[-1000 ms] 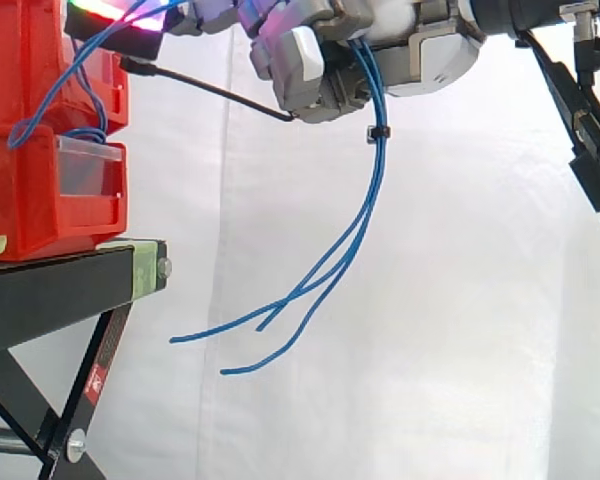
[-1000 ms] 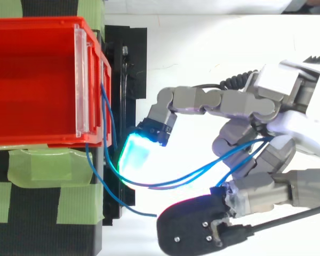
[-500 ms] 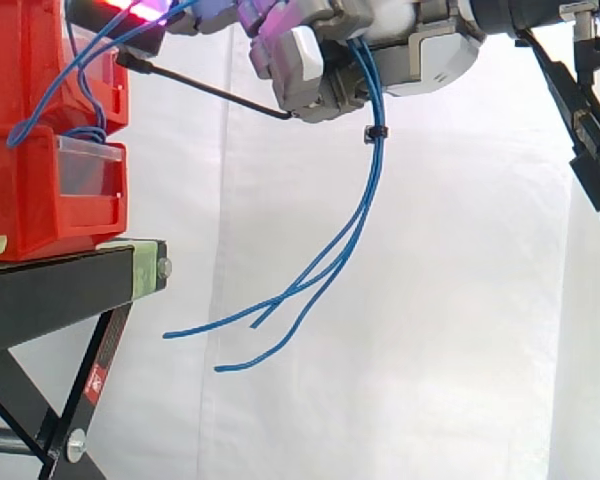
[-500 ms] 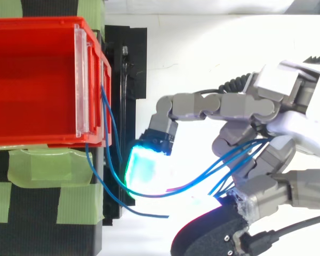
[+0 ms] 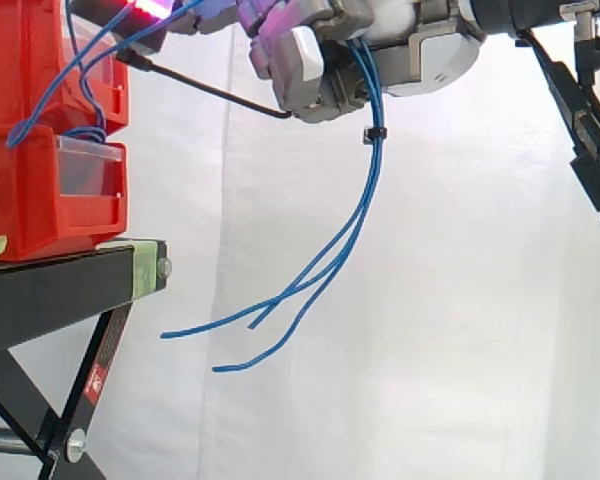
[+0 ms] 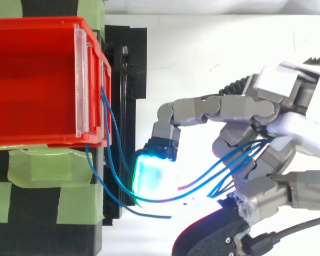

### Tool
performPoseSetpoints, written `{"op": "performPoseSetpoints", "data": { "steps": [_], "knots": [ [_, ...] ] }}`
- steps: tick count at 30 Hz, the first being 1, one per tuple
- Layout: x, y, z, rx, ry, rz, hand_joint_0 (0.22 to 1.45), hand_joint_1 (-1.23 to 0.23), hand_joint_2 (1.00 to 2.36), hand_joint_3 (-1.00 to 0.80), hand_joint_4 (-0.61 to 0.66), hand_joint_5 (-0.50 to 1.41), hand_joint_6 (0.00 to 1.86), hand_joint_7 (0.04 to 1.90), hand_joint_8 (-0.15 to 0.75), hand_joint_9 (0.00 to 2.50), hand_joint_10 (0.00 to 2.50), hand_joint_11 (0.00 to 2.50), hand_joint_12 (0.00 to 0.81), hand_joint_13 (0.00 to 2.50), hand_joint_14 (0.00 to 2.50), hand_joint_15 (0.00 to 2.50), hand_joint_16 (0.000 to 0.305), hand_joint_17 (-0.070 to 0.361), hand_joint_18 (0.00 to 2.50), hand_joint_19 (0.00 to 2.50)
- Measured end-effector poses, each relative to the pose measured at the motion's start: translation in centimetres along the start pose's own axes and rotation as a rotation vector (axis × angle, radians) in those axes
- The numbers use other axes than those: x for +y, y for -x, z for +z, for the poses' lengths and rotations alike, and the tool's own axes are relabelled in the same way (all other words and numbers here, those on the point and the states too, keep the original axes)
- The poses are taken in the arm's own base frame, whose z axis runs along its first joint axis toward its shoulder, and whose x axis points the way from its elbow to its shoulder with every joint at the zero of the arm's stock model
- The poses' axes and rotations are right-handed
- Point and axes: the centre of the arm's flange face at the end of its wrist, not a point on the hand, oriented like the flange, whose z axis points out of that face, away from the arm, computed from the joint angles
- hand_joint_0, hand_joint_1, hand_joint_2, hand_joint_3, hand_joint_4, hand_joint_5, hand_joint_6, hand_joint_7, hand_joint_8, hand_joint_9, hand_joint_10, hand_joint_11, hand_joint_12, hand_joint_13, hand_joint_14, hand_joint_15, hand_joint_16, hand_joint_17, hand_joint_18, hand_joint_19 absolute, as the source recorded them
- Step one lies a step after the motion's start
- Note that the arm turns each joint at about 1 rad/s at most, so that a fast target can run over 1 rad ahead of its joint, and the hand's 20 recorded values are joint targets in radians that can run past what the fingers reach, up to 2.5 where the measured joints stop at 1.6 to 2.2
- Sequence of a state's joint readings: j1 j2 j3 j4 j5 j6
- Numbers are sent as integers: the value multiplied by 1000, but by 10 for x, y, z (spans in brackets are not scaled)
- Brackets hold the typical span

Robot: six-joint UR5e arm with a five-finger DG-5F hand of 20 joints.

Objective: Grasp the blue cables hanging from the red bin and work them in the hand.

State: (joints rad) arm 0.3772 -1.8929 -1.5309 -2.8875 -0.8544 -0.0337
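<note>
Hand [image 5: 420, 50] grips blue cables [image 5: 377, 165] right of the red bin [image 6: 37, 80].
Fingers [image 6: 240, 109] curl round them; the palm hides where they pass through.

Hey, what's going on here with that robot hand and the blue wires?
The robot's hand has its fingers curled round a bunch of blue cables that run over from the red bin on the black stand. The cables' loose ends dangle below the hand in open air. From above, one finger with a glowing cyan pad reaches toward the bin, next to the strands leaving it.
</note>
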Motion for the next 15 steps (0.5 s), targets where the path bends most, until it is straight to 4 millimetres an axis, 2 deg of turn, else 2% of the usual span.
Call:
{"op": "performPoseSetpoints", "data": {
  "steps": [15],
  "knots": [
    [0, 0, 0, 1, 1, -22, 839, -679, 1007, -836, 251, 406, 367, 1355, 535, 1779, 2500, 2500, 712, 2021, 2500, 1972, 237, 178, 2500, 648]
  ]
}}
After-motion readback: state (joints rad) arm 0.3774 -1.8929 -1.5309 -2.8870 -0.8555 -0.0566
